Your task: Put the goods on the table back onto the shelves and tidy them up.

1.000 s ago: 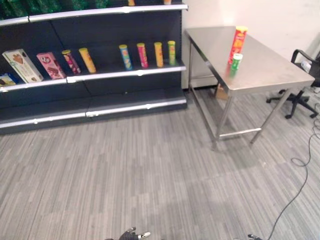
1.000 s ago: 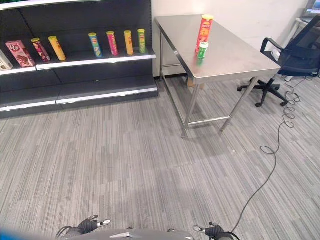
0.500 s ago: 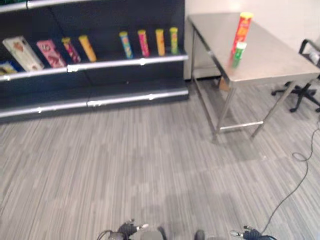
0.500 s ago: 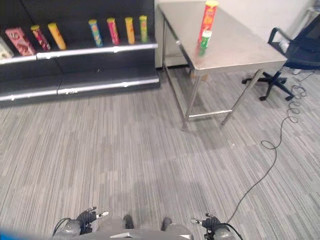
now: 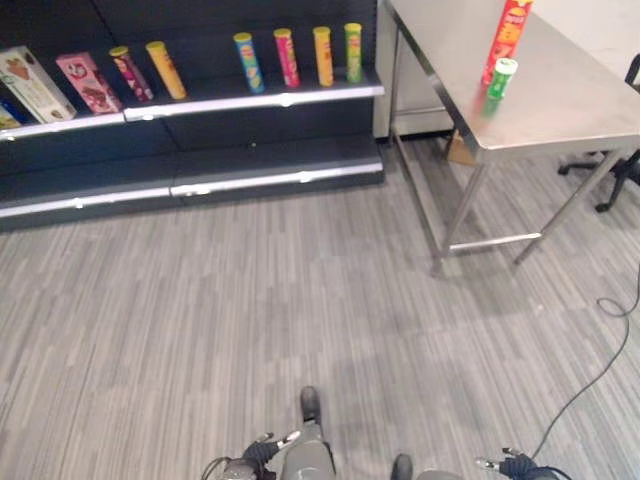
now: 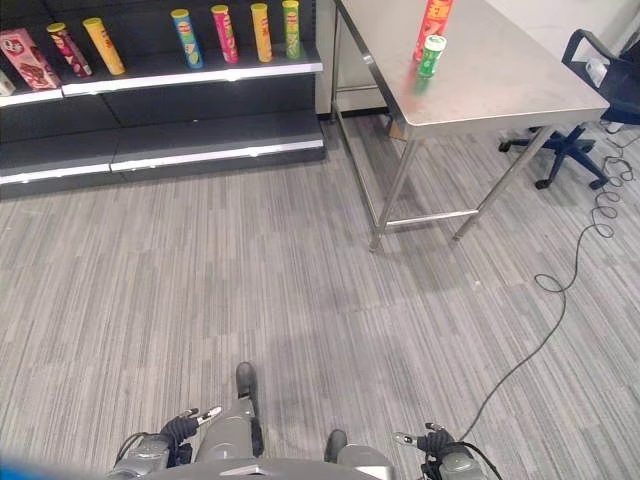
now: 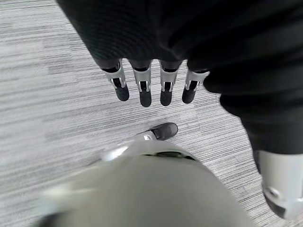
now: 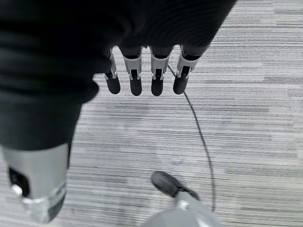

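mock shop | dark shelves (image 5: 250, 100) of snack goods | steel table (image 5: 560, 110) | office chair (image 6: 590, 110)

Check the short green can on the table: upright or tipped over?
Upright. The short green can stands on its base on the steel table with its white lid on top, just in front of the tall red can.

No text readable from here, print on the tall red can (image 5: 510, 38) and the small green can (image 5: 498, 78) on the steel table (image 5: 560, 110) too small, labels on shelf cans (image 5: 288, 57) and boxes (image 5: 82, 82) also unclear
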`<state>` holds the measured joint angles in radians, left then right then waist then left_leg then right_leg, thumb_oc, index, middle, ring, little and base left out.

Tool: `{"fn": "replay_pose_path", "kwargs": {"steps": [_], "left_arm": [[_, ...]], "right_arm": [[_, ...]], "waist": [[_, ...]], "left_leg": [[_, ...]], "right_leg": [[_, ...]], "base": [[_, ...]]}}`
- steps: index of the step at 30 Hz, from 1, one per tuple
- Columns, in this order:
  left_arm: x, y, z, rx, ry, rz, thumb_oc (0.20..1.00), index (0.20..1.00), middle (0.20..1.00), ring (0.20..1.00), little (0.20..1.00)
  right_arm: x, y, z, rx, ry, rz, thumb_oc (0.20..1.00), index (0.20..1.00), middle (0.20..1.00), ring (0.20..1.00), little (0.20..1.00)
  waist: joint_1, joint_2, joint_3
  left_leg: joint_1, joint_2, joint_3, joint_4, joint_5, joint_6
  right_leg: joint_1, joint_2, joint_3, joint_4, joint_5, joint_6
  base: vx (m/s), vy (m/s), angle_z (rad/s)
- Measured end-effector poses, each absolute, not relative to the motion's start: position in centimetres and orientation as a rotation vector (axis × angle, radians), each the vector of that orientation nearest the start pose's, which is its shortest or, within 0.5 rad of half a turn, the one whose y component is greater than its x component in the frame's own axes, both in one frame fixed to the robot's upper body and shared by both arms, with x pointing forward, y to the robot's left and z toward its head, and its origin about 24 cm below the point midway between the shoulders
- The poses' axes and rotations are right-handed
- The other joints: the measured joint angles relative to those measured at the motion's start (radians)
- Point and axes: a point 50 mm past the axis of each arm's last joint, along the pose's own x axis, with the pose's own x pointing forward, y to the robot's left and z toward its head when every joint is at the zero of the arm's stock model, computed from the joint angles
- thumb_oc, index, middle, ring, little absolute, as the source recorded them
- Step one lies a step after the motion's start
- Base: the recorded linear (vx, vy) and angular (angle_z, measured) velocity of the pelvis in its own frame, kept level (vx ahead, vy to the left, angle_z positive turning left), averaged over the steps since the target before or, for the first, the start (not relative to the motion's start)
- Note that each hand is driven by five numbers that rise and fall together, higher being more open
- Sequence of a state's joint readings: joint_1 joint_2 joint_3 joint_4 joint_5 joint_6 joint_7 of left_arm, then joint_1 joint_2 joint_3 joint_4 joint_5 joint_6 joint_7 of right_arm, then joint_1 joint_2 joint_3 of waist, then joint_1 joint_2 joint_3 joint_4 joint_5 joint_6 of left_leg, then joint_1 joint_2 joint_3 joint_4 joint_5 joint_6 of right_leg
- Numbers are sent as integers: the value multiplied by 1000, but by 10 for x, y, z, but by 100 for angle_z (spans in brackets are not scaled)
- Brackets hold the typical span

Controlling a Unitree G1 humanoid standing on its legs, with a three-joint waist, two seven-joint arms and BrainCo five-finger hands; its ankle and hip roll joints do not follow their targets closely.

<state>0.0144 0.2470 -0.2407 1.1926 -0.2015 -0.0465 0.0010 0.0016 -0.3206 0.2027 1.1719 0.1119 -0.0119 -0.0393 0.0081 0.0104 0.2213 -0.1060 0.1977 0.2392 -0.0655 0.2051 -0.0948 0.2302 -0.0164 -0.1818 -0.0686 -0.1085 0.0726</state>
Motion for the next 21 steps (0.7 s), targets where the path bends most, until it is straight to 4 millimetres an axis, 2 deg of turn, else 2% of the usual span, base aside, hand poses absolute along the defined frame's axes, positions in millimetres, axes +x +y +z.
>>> {"fn": "replay_pose_path", "kwargs": {"steps": [1,2,3,4,5,6,7,8,9,10,11,12,13,14,16,17,18,19,21], "left_arm": [[85,233,-159,94,1157,154,1000,1000,1000,1000,1000],[72,235,-162,91,1192,171,1000,1000,1000,1000,1000],[73,243,-160,117,1194,174,1000,1000,1000,1000,1000],[82,246,-157,132,1169,170,1000,1000,1000,1000,1000],[123,248,-146,171,1060,133,1000,1000,1000,1000,1000],[132,248,-143,183,1037,124,1000,1000,1000,1000,1000],[142,250,-139,199,1015,119,1000,1000,1000,1000,1000],[146,249,-138,207,1016,108,1000,1000,1000,1000,1000],[145,247,-139,217,1018,93,1000,1000,1000,1000,1000],[138,244,-142,222,1037,79,1000,1000,1000,1000,1000],[136,245,-143,228,1043,75,1000,1000,1000,1000,1000],[129,243,-145,231,1062,67,1000,1000,1000,1000,1000],[125,242,-147,224,1074,69,1000,1000,1000,1000,1000],[121,241,-149,214,1092,78,1000,1000,1000,1000,1000],[121,241,-149,209,1098,85,1000,1000,1000,1000,1000],[119,240,-151,207,1113,85,1000,1000,1000,1000,1000],[119,240,-151,212,1115,82,1000,1000,1000,1000,1000],[121,241,-151,219,1115,81,1000,1000,1000,1000,1000],[121,241,-150,223,1111,79,1000,1000,1000,1000,1000]], "right_arm": [[106,-246,-153,-241,1139,-144,1000,1000,1000,1000,1000],[102,-242,-155,-272,1152,-105,1000,1000,1000,1000,1000],[88,-231,-161,-296,1197,-26,1000,1000,1000,1000,1000],[86,-228,-162,-300,1206,-12,1000,1000,1000,1000,1000],[97,-229,-159,-308,1181,-15,1000,1000,1000,1000,1000],[102,-229,-158,-310,1171,-15,1000,1000,1000,1000,1000],[105,-229,-157,-315,1162,-12,1000,1000,1000,1000,1000],[112,-233,-154,-326,1140,-16,1000,1000,1000,1000,1000],[113,-234,-154,-324,1133,-23,1000,1000,1000,1000,1000],[114,-235,-153,-325,1126,-24,1000,1000,1000,1000,1000],[114,-236,-152,-330,1123,-23,1000,1000,1000,1000,1000],[119,-236,-151,-336,1111,-19,1000,1000,1000,1000,1000],[122,-236,-150,-334,1104,-19,1000,1000,1000,1000,1000],[126,-235,-149,-333,1095,-19,1000,1000,1000,1000,1000],[124,-233,-150,-326,1096,-16,1000,1000,1000,1000,1000],[122,-234,-151,-328,1109,-18,1000,1000,1000,1000,1000],[121,-235,-151,-330,1114,-22,1000,1000,1000,1000,1000],[121,-235,-151,-330,1118,-24,1000,1000,1000,1000,1000],[116,-237,-153,-330,1141,-29,1000,1000,1000,1000,1000]], "waist": [[34,-43,3],[50,-46,-36],[40,-95,-102],[33,-95,-103],[19,-81,-95],[20,-74,-93],[18,-71,-91],[7,-54,-73],[-6,-48,-67],[-10,-22,-67],[-13,-14,-72],[-20,8,-61],[-26,17,-54],[-38,27,-48],[-45,4,-32],[-53,-5,-29],[-64,-20,-26],[-69,-36,-19],[-83,-62,-15]], "left_leg": [[31,-13,44,71,-52,-1],[36,-22,55,63,-82,1],[37,-88,77,59,-120,31],[42,-108,75,42,-125,41],[88,-155,73,-27,-98,100],[92,-167,71,-27,-110,118],[114,-205,67,-27,-139,146],[150,-220,67,-28,-154,167],[172,-232,58,-28,-166,184],[204,-244,54,-28,-192,196],[210,-246,51,-32,-205,197],[234,-246,41,-32,-226,204],[238,-242,33,-27,-237,195],[237,-231,29,-27,-241,191],[255,-241,27,-26,-246,184],[277,-239,5,-27,-269,157],[289,-242,-7,-27,-282,162],[304,-250,-15,-27,-291,158],[332,-259,-31,-27,-310,160]], "right_leg": [[-44,-63,70,123,-77,0],[-69,-89,81,161,-97,1],[-62,-148,65,157,-96,49],[-71,-172,48,184,-96,55],[-176,-222,33,396,-70,76],[-219,-240,39,491,-52,83],[-290,-275,75,643,12,115],[-374,-318,91,836,124,113],[-418,-352,71,930,154,109],[-468,-367,57,974,125,111],[-488,-364,49,971,115,111],[-509,-331,-17,811,47,78],[-521,-287,-38,673,30,75],[-501,-233,-38,466,30,74],[-527,-199,-42,359,63,56],[-525,-145,-4,208,101,78],[-525,-125,14,127,129,90],[-530,-120,18,58,157,100],[-543,-123,4,21,167,98]], "base": [[294,241,-193],[255,240,-142],[217,255,-58],[166,255,14],[235,374,31],[245,380,24],[301,375,16],[133,175,27],[238,178,38],[127,87,35],[376,71,19],[209,-20,7],[282,-31,8],[162,-38,16],[322,-48,25],[299,-24,29],[296,-21,31],[206,-10,27],[290,-27,30]]}}
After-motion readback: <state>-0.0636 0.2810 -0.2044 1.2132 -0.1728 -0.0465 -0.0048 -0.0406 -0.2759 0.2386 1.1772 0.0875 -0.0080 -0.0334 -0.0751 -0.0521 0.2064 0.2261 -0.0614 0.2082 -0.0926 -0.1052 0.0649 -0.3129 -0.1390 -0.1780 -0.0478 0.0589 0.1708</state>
